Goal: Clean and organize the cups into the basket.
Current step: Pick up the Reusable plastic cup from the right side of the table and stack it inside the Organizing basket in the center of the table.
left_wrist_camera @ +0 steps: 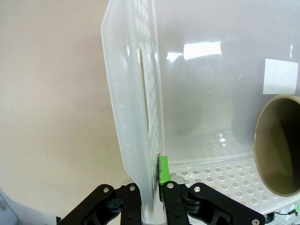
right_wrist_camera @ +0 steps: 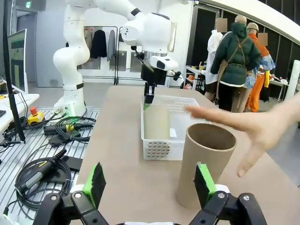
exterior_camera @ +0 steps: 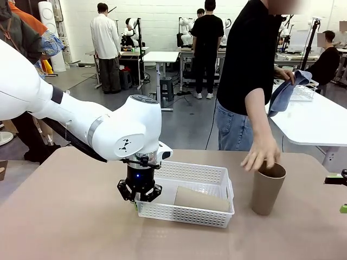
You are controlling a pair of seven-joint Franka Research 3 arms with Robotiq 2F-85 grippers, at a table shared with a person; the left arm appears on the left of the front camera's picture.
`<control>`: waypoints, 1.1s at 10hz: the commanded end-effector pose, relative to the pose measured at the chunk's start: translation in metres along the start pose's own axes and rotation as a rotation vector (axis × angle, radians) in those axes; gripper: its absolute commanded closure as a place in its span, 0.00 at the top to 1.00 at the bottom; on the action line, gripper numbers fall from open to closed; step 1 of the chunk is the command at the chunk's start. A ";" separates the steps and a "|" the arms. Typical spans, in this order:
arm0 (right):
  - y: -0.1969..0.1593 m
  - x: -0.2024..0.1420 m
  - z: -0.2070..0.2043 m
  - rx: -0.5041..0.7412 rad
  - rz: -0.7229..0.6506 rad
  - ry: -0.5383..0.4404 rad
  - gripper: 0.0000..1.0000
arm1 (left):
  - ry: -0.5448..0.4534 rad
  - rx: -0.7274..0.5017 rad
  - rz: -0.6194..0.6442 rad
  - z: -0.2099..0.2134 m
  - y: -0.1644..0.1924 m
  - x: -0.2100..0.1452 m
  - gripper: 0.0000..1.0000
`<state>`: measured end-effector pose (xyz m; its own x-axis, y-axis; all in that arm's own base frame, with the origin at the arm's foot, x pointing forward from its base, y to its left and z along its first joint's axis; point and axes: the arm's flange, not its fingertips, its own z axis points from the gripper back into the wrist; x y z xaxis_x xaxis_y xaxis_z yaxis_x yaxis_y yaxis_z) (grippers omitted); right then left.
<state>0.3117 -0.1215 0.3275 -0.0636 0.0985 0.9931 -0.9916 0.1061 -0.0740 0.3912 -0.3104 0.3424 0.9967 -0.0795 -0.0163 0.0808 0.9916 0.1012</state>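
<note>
half done: one cup (exterior_camera: pixel 201 198) lies in the basket (exterior_camera: pixel 190 168), my left gripper (exterior_camera: pixel 138 199) pinching its left wall; second cup (exterior_camera: pixel 267 189) stands to the right, under a person's hand (exterior_camera: pixel 262 157), before my wide-open right gripper (right_wrist_camera: pixel 150 180).

Baskets: one shallow white perforated plastic basket (exterior_camera: pixel 184 214), near centre of the one tan table (exterior_camera: pixel 65 216).

Tumblers: two. One tall tapered beige-brown tumbler (exterior_camera: pixel 267 190) stands at the right. One tall tapered beige tumbler (exterior_camera: pixel 201 199) lies inside the basket.

Grippers: two, the left gripper (exterior_camera: pixel 138 202) and the right gripper (right_wrist_camera: pixel 150 186).

Person's hands: two. One hand (exterior_camera: pixel 261 157) is at the standing tumbler, and the other hand (exterior_camera: pixel 284 75) is farther away.

Cloths: one blue cloth (exterior_camera: pixel 293 89), far right.
</note>
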 end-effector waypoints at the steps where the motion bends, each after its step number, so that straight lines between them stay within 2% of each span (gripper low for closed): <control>1: -0.002 0.000 -0.001 -0.008 0.021 -0.010 1.00 | 0.006 0.009 0.002 -0.002 0.000 -0.002 0.00; 9: 0.000 0.000 -0.001 0.002 0.000 0.002 1.00 | 0.006 0.009 0.002 -0.002 0.000 -0.002 0.00; 11: -0.017 -0.034 -0.028 -0.045 -0.070 0.125 1.00 | 0.006 0.009 0.002 -0.002 0.000 -0.002 0.00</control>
<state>0.3219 -0.1183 0.3103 -0.0226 0.1681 0.9855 -0.9913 0.1242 -0.0439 0.3912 -0.3104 0.3424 0.9967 -0.0796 -0.0162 0.0808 0.9916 0.1012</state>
